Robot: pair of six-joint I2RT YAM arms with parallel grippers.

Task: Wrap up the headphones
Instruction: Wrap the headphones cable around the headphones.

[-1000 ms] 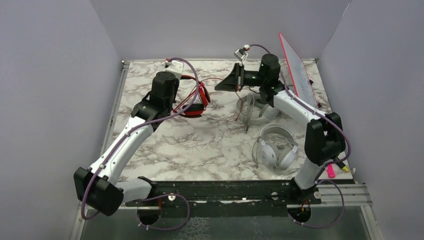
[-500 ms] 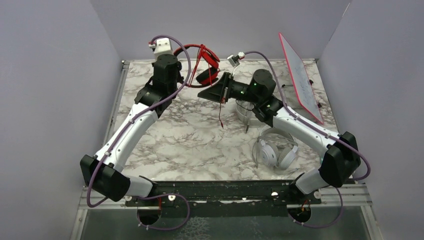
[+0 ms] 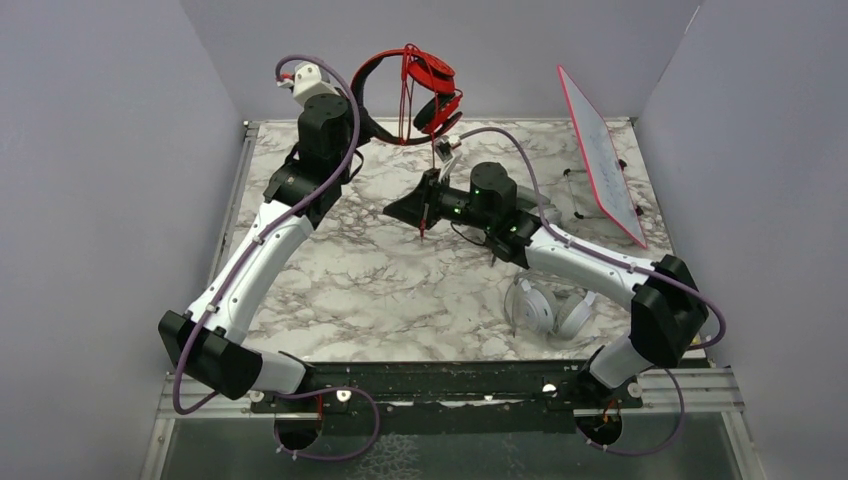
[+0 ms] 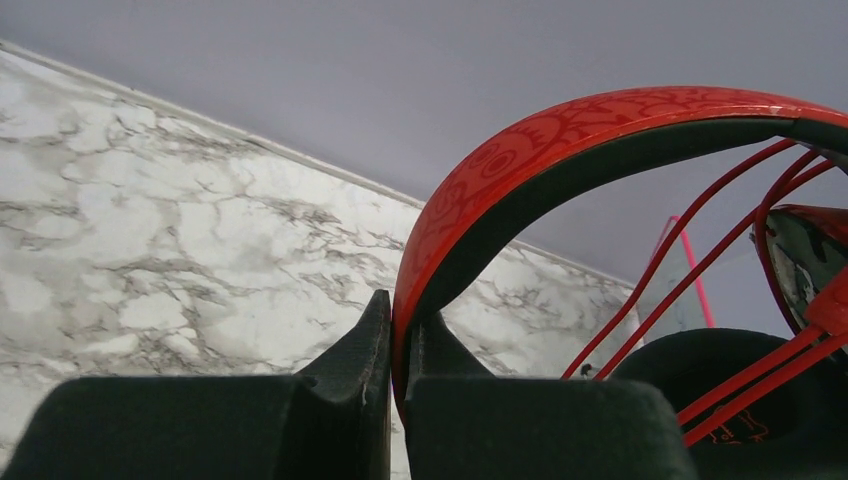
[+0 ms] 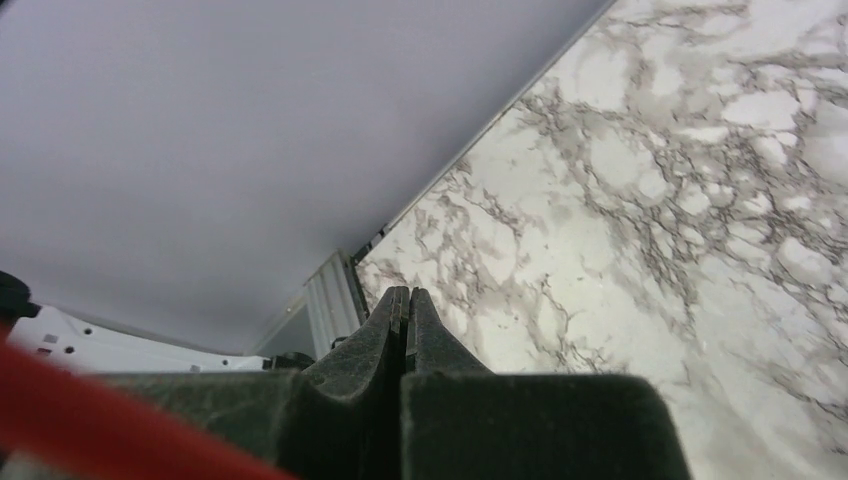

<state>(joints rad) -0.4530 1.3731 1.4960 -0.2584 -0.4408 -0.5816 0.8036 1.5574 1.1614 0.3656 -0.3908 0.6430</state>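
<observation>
Left wrist view has the red-and-black headphones filling the upper right. Their patterned red headband, black on its inner side, runs down between the two dark fingers of the left claw, which is clamped on the band. Strands of the red cable cross the arc just right of that grip, and a black ear pad sits right of the fingers at the lower edge.

From the top external view, the headset is lifted off the marble table and shows against the back wall. Both ear cups are to the right of the left claw. The cable drops from the cups to the right claw, which lies below them over the middle of the table and points left. Its plug end dangles beside the claw's body.

In the right wrist view those fingers are pressed flat together with nothing visible between the pads. A blurred red streak crosses the near left corner.

Behind the right claw, partly under its arm, a white headset lies on the table. Further back on the right, a red-framed board leans near the side wall.
</observation>
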